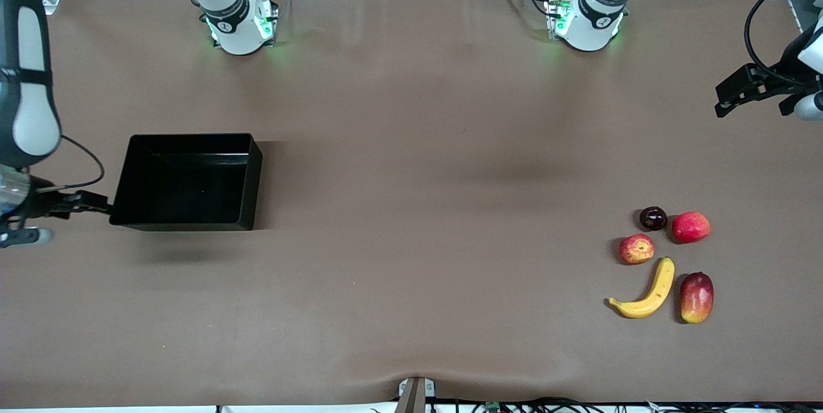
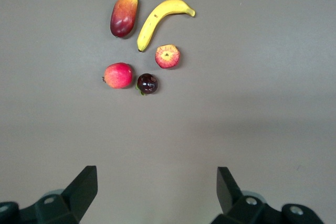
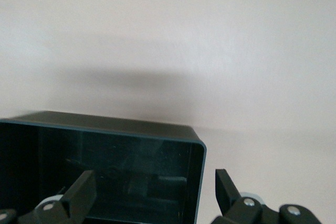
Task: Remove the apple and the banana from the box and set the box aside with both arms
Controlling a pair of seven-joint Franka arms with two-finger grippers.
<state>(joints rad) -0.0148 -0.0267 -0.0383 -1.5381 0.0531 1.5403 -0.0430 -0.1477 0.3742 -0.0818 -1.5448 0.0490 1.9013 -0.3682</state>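
**Box at one end, apple and banana at the other**

The box point(image 1: 188, 182) is a black, glossy, shallow rectangular open-top tray. It sits flat on the table toward the right arm's end, with nothing inside it.

The apple point(image 1: 636, 249) is small, round and red with yellow streaks. It rests on the table toward the left arm's end, well apart from the box.

The banana point(image 1: 649, 298) is curved, yellow and longer than the apple. It lies on its side just beside the apple, nearer to the front camera, one tip pointing up close to the apple without touching it.
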